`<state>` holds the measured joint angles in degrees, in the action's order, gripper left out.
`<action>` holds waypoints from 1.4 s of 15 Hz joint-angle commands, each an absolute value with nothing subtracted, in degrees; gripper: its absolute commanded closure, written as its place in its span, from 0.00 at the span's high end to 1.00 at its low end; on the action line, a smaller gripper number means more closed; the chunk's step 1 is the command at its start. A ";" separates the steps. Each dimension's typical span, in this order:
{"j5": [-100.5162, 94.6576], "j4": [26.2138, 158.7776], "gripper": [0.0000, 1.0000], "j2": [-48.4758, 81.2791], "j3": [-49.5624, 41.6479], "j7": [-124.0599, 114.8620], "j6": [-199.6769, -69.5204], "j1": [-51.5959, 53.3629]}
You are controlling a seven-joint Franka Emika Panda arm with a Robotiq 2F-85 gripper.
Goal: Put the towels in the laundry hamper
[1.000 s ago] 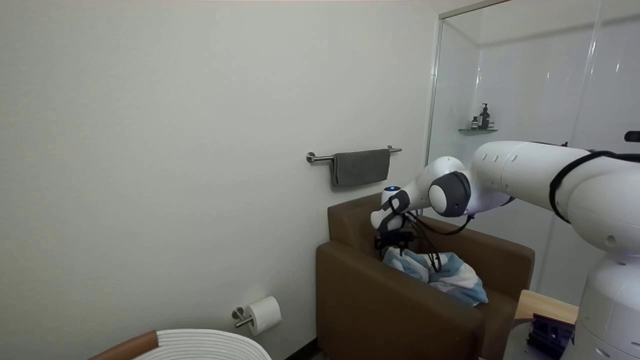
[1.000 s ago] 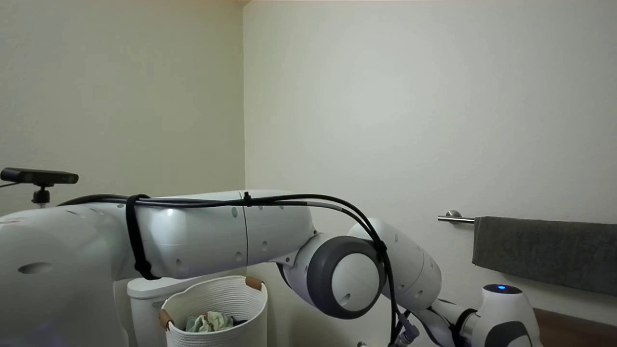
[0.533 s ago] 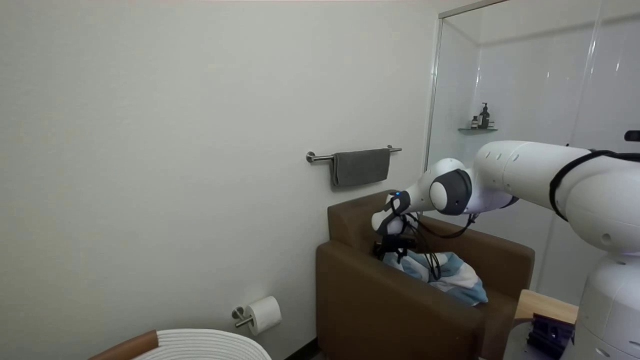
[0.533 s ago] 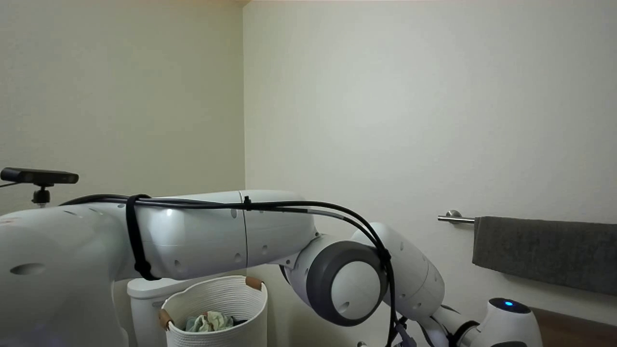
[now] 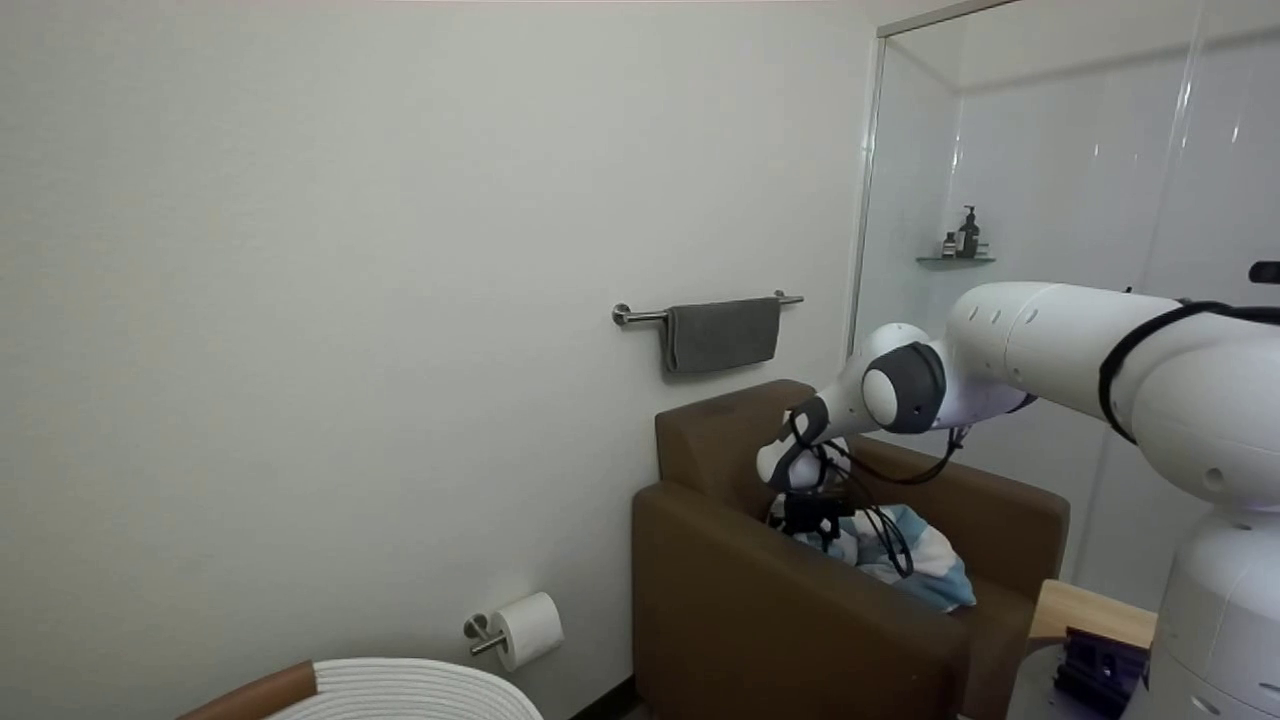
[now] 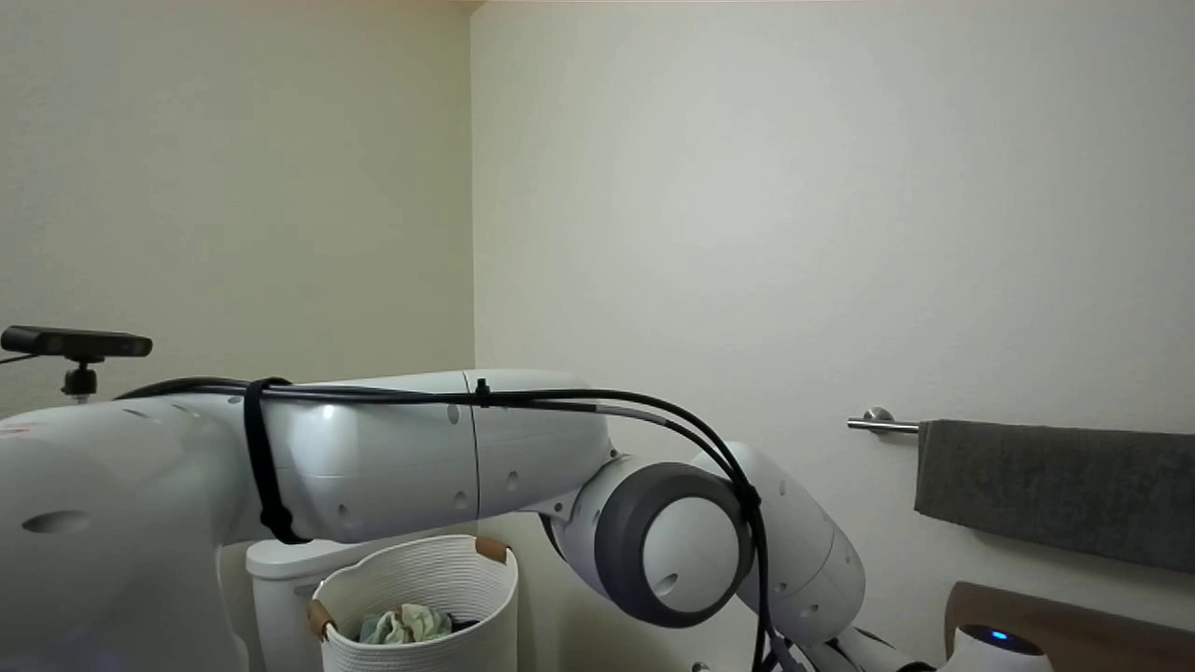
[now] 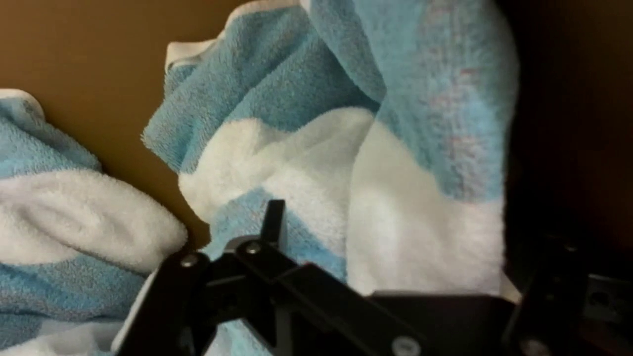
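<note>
Wrist view close above striped towel [image 7: 316, 158], grey towel [image 5: 722, 336] in both exterior views.

In an exterior view, my white rounded arm [image 5: 1060, 330] stretches from its upright white base column [image 5: 1215, 600] at the near right toward the far left. Past a round white joint with a dark grey ring [image 5: 905, 388] it slopes down to my white and dark grey wrist [image 5: 795, 460] (a small blue light [image 6: 999, 636] glows on its top in an exterior view). Below it hangs my black two-fingered gripper [image 5: 812, 522], pointing downward. In the wrist view its jaws stand wide apart, one black finger [image 7: 273, 225] at the left, the opposite one sunk in shadow at the right.
</note>
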<state>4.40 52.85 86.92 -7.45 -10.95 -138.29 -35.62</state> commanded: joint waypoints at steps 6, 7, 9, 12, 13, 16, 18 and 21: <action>5.10 53.16 1.00 86.90 -9.79 -11.46 -136.06 -34.62; 5.10 53.16 1.00 86.90 -9.79 -11.46 -136.06 -34.62; 5.41 53.50 1.00 86.88 -8.98 -10.42 -136.07 -35.12; 5.77 54.08 1.00 86.86 -7.77 -8.85 -137.33 -35.88; 5.78 54.15 1.00 86.86 -7.38 -8.18 -137.43 -36.05; 4.86 54.61 0.75 86.86 -8.74 -9.59 -137.01 -34.94; 4.68 54.87 0.67 86.86 -8.89 -9.14 -137.10 -34.91; 4.64 55.53 0.45 86.86 -8.60 -8.16 -137.73 -35.02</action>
<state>4.37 54.09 86.86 -8.41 -10.84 -136.27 -35.00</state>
